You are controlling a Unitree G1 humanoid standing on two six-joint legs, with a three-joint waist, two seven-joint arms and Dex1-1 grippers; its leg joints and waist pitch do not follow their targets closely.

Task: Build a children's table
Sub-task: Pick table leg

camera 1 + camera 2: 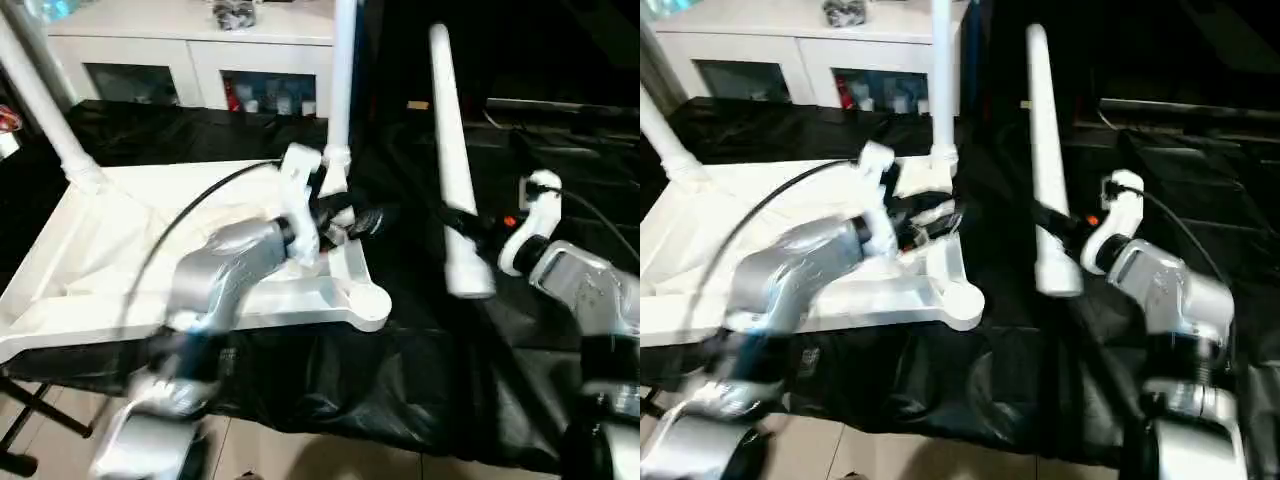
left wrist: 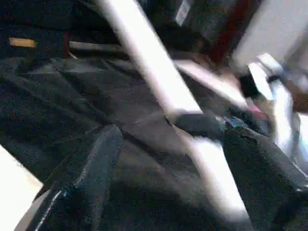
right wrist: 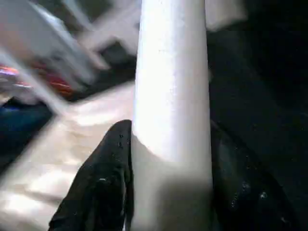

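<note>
Tabletop (image 1: 110, 270) lies upside down on the black sheet (image 1: 420, 370), rim up, with two legs standing in its far corner sockets: one at far left (image 1: 40, 100), one at far right (image 1: 342, 90). My right gripper (image 3: 168, 159) pinches a loose white leg (image 1: 453, 160) near its thick end, holding it nearly upright, well to the right of the tabletop. My left gripper (image 2: 168, 168) hovers over the tabletop's right edge, fingers spread, grasping nothing. White cabinet (image 1: 190, 50) stands behind.
</note>
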